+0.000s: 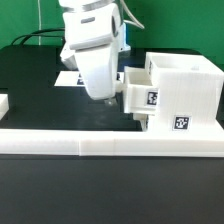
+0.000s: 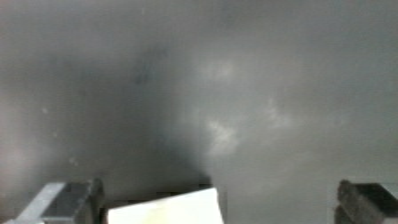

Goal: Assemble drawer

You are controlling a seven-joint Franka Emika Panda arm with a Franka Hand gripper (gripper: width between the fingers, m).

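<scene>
At the far left edge of the exterior view you have a small white part [image 1: 4,102] sitting idle on the black table [image 1: 30,85], well apart from the action. Across the bottom runs the long white rail [image 1: 100,143]; ignore it, it's not furniture. Centre frame, the gripper [image 1: 104,97] hangs just left of the small box [image 1: 140,95], which sits partly inside the casing [image 1: 182,92] at centre right, tagged face outward. The marker board [image 1: 70,78] peeks out behind the arm. In the wrist view, the fingers [image 2: 68,203] stand wide apart with only a white corner [image 2: 169,208] between them, touching neither, so I read the hand as released and holding nothing. My guess: you're on the push-in step, box roughly halfway home. To do it well, press square on the box's front face, along the slot axis, slow and steady. An off-centre push will likely cock the box and jam it. Watch that the casing doesn't slide toward the exterior view's right; the rail looks like the only brace.
</scene>
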